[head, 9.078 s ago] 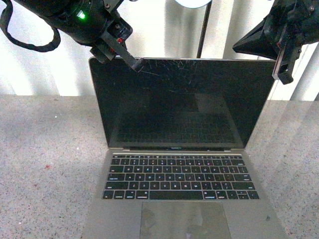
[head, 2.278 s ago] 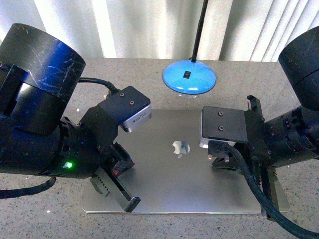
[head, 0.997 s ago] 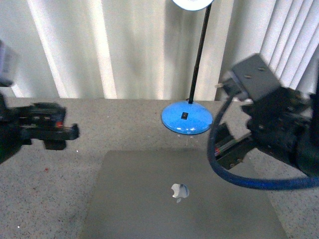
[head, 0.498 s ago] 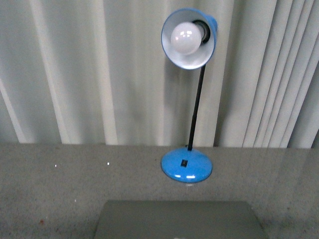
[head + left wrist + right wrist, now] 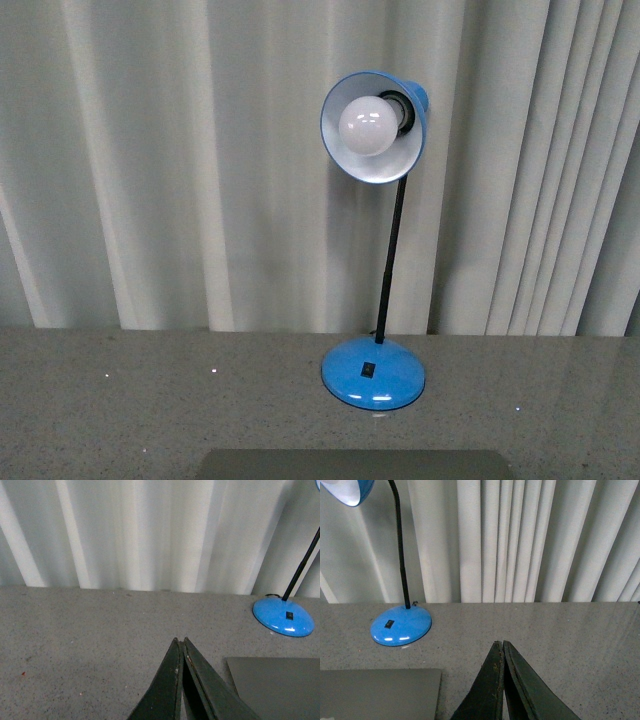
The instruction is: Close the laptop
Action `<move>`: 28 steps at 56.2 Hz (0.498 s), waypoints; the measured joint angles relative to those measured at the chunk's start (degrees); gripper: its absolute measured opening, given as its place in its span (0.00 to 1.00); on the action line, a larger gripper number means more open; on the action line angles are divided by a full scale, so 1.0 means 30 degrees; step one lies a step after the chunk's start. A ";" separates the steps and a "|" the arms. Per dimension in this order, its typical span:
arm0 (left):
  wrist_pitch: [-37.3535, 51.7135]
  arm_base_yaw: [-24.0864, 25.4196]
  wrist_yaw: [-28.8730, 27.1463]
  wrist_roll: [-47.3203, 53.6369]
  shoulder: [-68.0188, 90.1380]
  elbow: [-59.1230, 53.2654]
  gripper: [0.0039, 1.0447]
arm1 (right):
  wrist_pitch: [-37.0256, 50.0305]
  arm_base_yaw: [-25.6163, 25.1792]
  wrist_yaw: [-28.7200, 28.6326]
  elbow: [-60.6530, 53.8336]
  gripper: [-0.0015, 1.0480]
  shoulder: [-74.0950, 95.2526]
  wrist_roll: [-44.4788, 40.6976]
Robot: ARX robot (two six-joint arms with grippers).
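The laptop [image 5: 355,464] lies flat with its grey lid down; only the far edge of the lid shows at the bottom of the front view. A corner of the lid [image 5: 277,685] shows in the left wrist view and another corner [image 5: 377,692] in the right wrist view. My left gripper [image 5: 180,641] is shut and holds nothing, above the grey tabletop beside the laptop. My right gripper [image 5: 499,643] is shut too, empty, over the table on the laptop's other side. Neither arm appears in the front view.
A blue desk lamp [image 5: 374,374] stands on the speckled grey table [image 5: 120,400] just behind the laptop, its shade [image 5: 372,125] raised on a black stem. Pale pleated curtains [image 5: 150,160] hang along the table's far edge.
The laptop stood open 9 seconds ago and now lies with its lid down. Both arms pulled back out of the front view, which has tilted up so less lid shows.
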 joint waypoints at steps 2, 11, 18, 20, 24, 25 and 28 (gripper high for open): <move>-0.0517 0.0000 0.0015 0.0000 -0.0597 0.0000 0.03 | -0.0503 0.0000 -0.0015 -0.0131 0.03 -0.0619 0.0000; -0.2368 0.0000 0.0015 0.0000 -0.2776 -0.0015 0.03 | -0.2543 0.0000 -0.0109 -0.0452 0.03 -0.3060 0.0000; -0.3927 0.0007 0.0022 0.0000 -0.4473 -0.0022 0.03 | -0.4036 0.0000 -0.0080 -0.0583 0.03 -0.4750 0.0007; -0.4364 0.0007 0.0029 0.0000 -0.4962 -0.0029 0.03 | -0.4524 -0.0007 -0.0087 -0.0597 0.03 -0.5289 0.0007; -0.5129 0.0007 0.0036 0.0000 -0.5785 -0.0029 0.03 | -0.5333 -0.0007 -0.0095 -0.0605 0.03 -0.6193 0.0007; -0.5450 0.0007 0.0029 0.0000 -0.6113 -0.0029 0.03 | -0.5676 -0.0007 -0.0095 -0.0605 0.03 -0.6564 0.0007; -0.6149 0.0007 0.0029 0.0000 -0.6870 -0.0029 0.03 | -0.6448 -0.0007 -0.0109 -0.0605 0.03 -0.7395 0.0007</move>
